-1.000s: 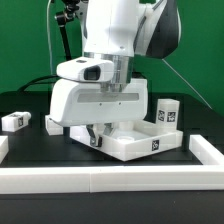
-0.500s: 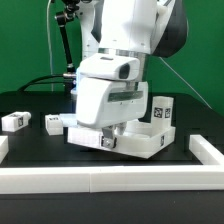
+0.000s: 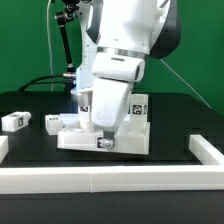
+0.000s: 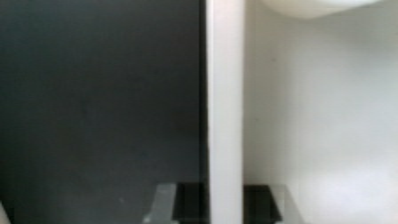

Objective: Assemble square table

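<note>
Clamped on the near rim of the white plastic square tray-like tabletop (image 3: pixel 132 142), the two-finger gripper (image 3: pixel 103 141) has swung it from corner-on to square-on at the scene's centre, apparently lining it up for the small white tagged block legs (image 3: pixel 52 123) waiting at the exterior view's left.

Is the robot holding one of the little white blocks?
No, its fingers are pinched on the thin rim of the white table top, not on a block.
</note>
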`<state>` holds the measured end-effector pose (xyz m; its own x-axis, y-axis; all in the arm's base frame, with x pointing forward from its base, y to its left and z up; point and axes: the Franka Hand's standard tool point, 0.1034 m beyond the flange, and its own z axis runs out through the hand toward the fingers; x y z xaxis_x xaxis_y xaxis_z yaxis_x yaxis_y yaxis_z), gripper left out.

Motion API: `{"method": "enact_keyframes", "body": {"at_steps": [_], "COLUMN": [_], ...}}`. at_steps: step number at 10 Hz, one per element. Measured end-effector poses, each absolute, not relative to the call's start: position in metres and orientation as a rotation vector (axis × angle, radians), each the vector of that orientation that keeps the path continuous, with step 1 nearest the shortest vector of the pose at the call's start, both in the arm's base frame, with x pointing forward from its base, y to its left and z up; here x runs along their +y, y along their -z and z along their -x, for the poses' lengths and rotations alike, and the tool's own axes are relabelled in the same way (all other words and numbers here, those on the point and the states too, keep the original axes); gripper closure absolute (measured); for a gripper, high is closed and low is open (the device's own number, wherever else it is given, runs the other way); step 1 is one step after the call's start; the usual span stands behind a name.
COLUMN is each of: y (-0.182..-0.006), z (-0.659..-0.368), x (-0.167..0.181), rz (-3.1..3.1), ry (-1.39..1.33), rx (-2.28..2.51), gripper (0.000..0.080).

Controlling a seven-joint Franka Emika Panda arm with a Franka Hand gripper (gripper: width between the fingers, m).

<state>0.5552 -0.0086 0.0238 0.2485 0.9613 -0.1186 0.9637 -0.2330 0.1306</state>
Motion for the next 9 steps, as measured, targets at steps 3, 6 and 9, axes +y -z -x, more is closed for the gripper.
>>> {"method": "enact_keyframes", "body": {"at_steps": [3, 6, 9], "y": [-0.026, -0.026, -0.026], "z": [-0.595, -0.601, -0.602], "x": [0.029, 0.034, 0.039], "rz": [-2.318, -2.282, -2.270], "ry": [0.022, -0.009, -0.012], "rx": [1.873, 1.895, 1.912], "gripper": [0.0736, 0.0736, 0.0736]}}
